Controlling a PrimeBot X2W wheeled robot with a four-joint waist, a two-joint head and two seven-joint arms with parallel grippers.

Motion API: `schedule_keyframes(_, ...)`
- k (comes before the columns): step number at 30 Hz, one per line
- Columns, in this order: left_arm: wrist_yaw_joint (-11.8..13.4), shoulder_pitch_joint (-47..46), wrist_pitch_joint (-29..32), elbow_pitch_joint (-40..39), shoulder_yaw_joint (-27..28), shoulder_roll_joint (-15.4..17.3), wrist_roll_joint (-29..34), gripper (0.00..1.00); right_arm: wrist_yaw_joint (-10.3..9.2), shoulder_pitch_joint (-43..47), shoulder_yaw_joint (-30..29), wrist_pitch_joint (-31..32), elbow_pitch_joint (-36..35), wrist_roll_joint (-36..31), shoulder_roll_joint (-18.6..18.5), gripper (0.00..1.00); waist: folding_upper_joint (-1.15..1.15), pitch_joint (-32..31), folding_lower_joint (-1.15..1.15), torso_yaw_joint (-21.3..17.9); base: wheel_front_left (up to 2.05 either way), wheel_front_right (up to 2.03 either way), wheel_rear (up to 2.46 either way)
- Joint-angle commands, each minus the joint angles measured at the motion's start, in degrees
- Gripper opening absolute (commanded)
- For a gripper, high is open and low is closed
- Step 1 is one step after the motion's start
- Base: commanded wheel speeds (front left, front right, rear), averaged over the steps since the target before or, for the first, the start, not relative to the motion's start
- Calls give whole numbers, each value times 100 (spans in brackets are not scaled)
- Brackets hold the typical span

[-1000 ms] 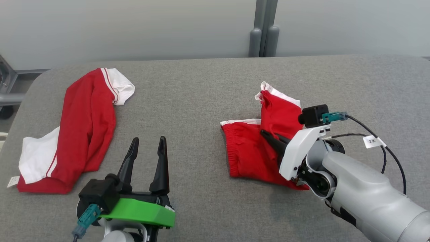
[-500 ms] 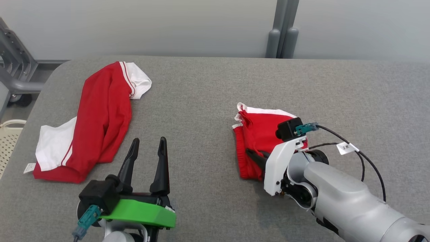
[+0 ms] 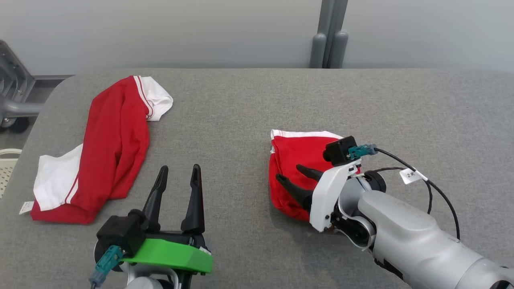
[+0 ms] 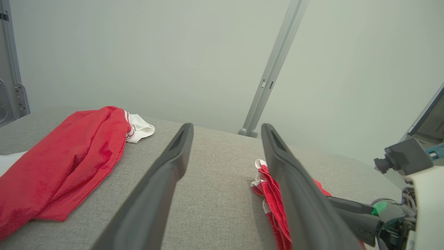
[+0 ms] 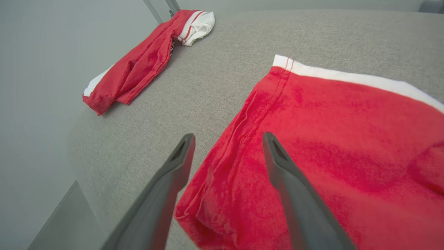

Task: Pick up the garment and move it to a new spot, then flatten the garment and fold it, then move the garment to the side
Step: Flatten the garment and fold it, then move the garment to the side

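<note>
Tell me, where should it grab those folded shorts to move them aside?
Probably the right edge of the shorts, where the layers fold over, approached from the right by the open right gripper once it has drawn back. One pinch would catch every layer; the far white-banded edge lies flat.

3 cameras around 1 grey bench [image 3: 249,104]
The head view looks forward and down from above the near edge, taking in the bench top up to the wall. The left wrist view sits low over the bench, facing along its own fingers [image 4: 163,184] toward the wall post [image 4: 273,66]. The right wrist view hangs close above the folded red garment [image 5: 329,132], tilted down. All 3 share that garment and the long red garment [image 3: 112,144].
</note>
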Motion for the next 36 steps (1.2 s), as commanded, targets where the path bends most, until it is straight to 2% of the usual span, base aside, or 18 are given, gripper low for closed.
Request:
schedule_keyframes(1,-8,61,0,5,-20,-2,-1,100,1,86,-18,-37,-25,-38,-60,100,0,-27,0,-41,0,0,0)
schedule_keyframes(6,-47,80,16,55,-124,-58,-9,100,0,241,-381,-275,-413,-108,-379,100,0,-106,0,-215,0,0,0)
schedule_keyframes(15,-41,150,18,93,-243,-112,-11,100,1,581,-1302,-643,-548,-352,-802,100,0,-194,0,-434,0,0,0)
schedule_keyframes(27,-1,282,34,62,-283,-65,-57,100,1,1251,-2232,-583,-549,-783,-746,100,0,-324,0,-504,0,0,0)
schedule_keyframes(36,14,252,85,4,-321,-25,-41,100,1,1468,-2705,-46,-229,-1110,-710,100,0,-187,0,-233,0,0,0)
